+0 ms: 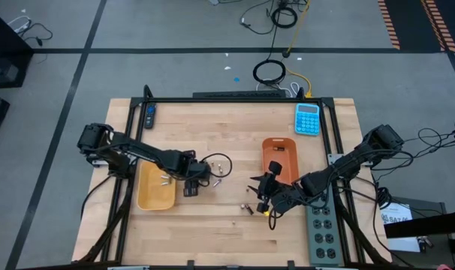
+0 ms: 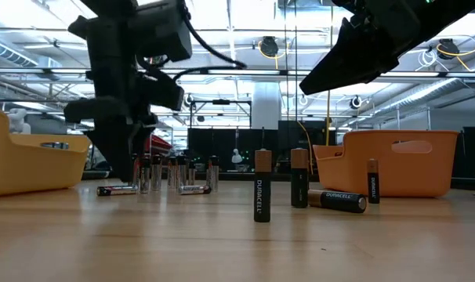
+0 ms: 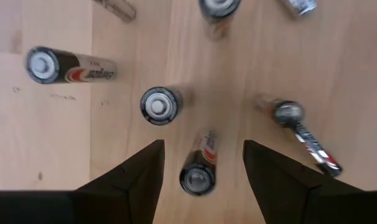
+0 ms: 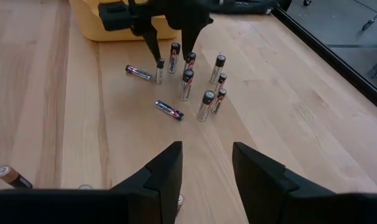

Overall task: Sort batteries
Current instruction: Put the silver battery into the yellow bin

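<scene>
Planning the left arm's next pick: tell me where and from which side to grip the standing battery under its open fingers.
Grip the battery on its upper body, straight down from above: it stands upright among close neighbours, and the left hand hangs open astride it.

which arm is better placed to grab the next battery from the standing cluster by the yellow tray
Left. Its open gripper hangs right over the battery cluster, fingers straddling one standing battery. The right gripper is open too, but well back from that cluster, near the orange tray.

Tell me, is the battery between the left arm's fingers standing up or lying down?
Standing up. The battery shows its round top, between the open left gripper fingers.
</scene>
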